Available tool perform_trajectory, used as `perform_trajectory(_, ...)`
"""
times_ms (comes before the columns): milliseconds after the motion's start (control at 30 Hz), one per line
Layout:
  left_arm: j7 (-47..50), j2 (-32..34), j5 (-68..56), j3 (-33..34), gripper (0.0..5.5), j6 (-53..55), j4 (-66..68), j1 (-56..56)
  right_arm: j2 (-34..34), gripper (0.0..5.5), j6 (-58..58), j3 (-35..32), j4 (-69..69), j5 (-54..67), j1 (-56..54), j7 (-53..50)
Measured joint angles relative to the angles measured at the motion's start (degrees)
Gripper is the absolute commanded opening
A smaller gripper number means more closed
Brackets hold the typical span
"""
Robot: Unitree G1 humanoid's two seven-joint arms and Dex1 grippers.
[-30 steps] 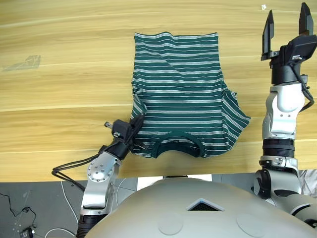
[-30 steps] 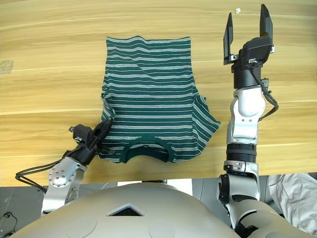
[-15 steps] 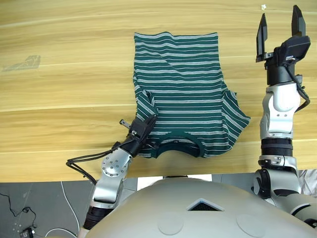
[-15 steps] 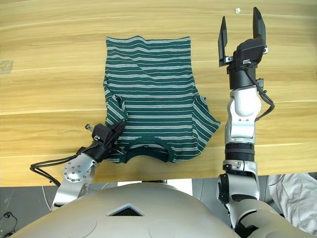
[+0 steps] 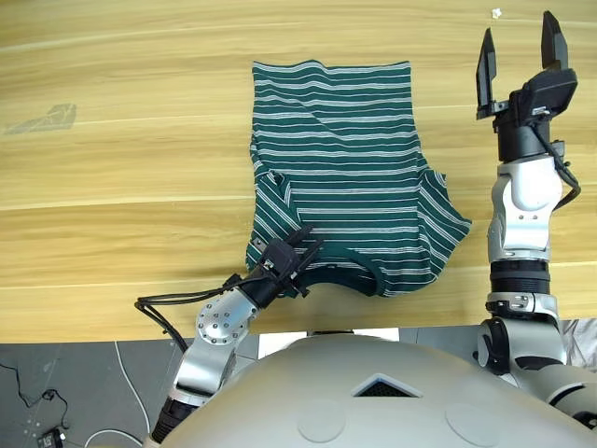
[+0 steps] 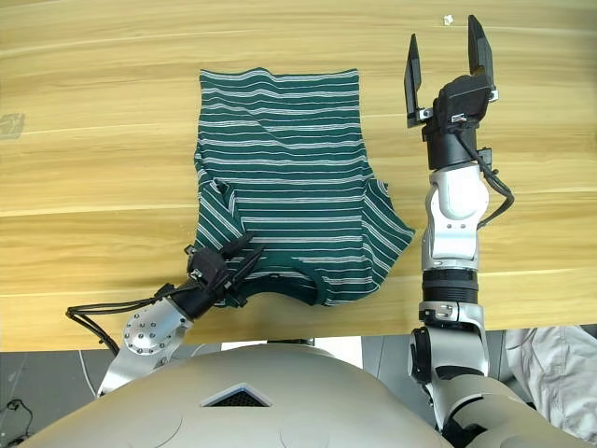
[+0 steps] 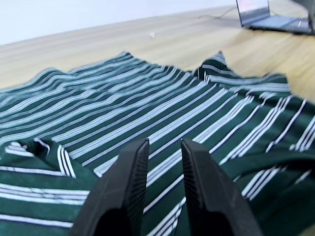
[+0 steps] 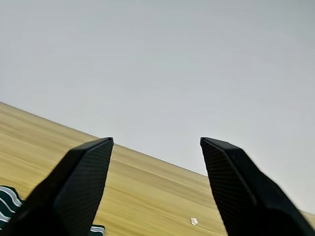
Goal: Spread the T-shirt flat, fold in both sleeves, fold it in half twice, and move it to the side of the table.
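The left gripper [image 5: 303, 250], fingers narrowly parted and empty, lies low over the T-shirt [image 5: 345, 159] beside its collar [image 5: 340, 266] at lower centre. That side's sleeve looks tucked in, so sleeve folding seems half done. Next, the right sleeve [image 5: 443, 219], sticking out at centre right, needs pinching and carrying inward. The right gripper [image 5: 519, 28] stands raised at upper right, spread wide.
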Motion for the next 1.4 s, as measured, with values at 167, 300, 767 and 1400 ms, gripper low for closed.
perform_trajectory(167,5.7,-4.0,-17.3,16.0,1.19,-0.9,-7.9,-3.0,-6.8,3.28,11.1,-3.4,-4.9,12.1,12.0,13.7)
perform_trajectory(300,12.9,-3.9,-25.2,33.1,1.19,-0.9,-6.3,-6.0,-16.1,3.28,25.5,-9.3,-9.5,24.0,24.7,27.3)
perform_trajectory(767,15.3,-8.2,-18.6,30.5,1.24,0.2,-3.5,-4.3,-21.5,3.10,45.9,-6.3,-14.0,24.7,31.8,35.3)
perform_trajectory(1400,14.6,-10.7,-14.1,26.4,1.24,-1.5,-0.9,-2.4,-21.3,0.01,46.2,-4.0,-13.7,20.9,29.2,34.9)
